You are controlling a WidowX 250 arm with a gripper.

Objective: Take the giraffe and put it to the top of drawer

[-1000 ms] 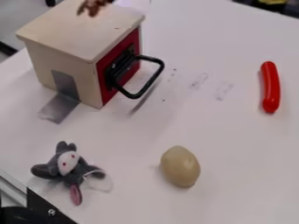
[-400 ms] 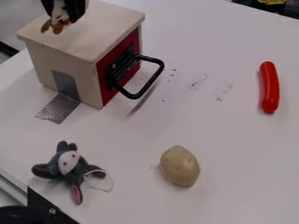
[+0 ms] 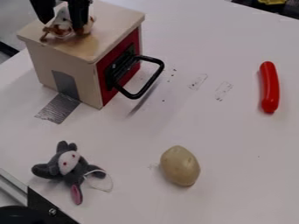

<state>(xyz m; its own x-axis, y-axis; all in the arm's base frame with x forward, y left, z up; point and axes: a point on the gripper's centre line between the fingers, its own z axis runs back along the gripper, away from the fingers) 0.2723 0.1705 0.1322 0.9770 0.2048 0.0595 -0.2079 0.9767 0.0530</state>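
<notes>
Brown-and-white, the giraffe (image 3: 59, 29) lies on the wooden drawer box (image 3: 111, 26), directly beneath the pincer (image 3: 62, 25), whose fingers (image 3: 78, 14) stand apart, seemingly free of it. A slow, straight lift would suit now, lest either finger snag and topple it.

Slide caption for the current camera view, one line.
Open tool at the giraffe atop the wooden drawer box, with a plush toy, potato and red sausage on the table.

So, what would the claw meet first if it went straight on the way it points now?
Most likely the drawer's wooden top, below the claw, though its parted fingers might brush the giraffe between them first; depth is unclear.
</notes>
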